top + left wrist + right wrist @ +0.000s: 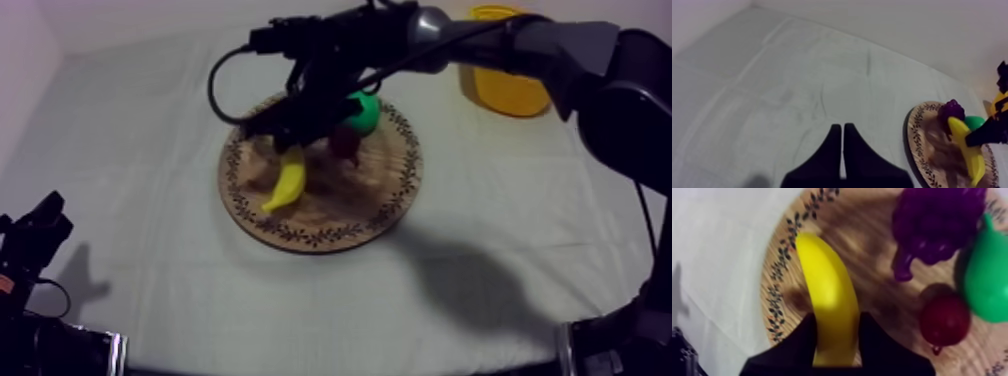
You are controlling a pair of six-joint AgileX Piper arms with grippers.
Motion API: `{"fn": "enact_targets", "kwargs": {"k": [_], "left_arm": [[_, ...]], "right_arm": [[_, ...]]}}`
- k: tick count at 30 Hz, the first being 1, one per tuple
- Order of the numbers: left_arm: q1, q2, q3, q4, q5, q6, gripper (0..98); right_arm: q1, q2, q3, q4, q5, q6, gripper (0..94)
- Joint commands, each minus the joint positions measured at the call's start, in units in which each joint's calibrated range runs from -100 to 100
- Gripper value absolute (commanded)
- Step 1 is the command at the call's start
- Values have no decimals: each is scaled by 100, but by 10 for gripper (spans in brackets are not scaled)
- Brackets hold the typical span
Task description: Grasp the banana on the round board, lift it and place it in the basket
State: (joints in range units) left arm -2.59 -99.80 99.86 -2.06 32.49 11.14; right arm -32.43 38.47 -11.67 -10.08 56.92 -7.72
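A yellow banana (285, 182) is held at its upper end by my right gripper (292, 135), which is shut on it over the left part of the round wooden board (395, 200). The right wrist view has the banana (827, 288) between the two black fingers (797, 348), with its shadow on the board (872, 293) beside it; I cannot tell whether its far tip touches the wood. The yellow basket (505, 62) stands at the far right. My left gripper (40, 225) rests low at the left, and in its own view it (843, 131) is shut on nothing.
On the board lie a green pear (362, 112) (987, 278), a small red fruit (345, 145) (944, 319) and purple grapes (937, 218) (952, 109). My right arm stretches from the upper right across the board's back. Bare cloth surrounds the board.
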Motion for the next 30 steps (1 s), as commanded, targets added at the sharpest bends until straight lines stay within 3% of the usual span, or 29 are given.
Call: {"fn": "enact_targets", "kwargs": {"k": [1, 16, 30], "left_arm": [[2, -3, 3, -1, 1, 2, 1], [2, -3, 3, -1, 1, 2, 1], [2, -3, 3, -1, 1, 2, 1]], "right_arm": [[67, -177, -164, 70, 141, -38, 205], [1020, -1819, 499, 228, 564, 85, 190], [2603, -2177, 108, 325, 894, 246, 200]]}}
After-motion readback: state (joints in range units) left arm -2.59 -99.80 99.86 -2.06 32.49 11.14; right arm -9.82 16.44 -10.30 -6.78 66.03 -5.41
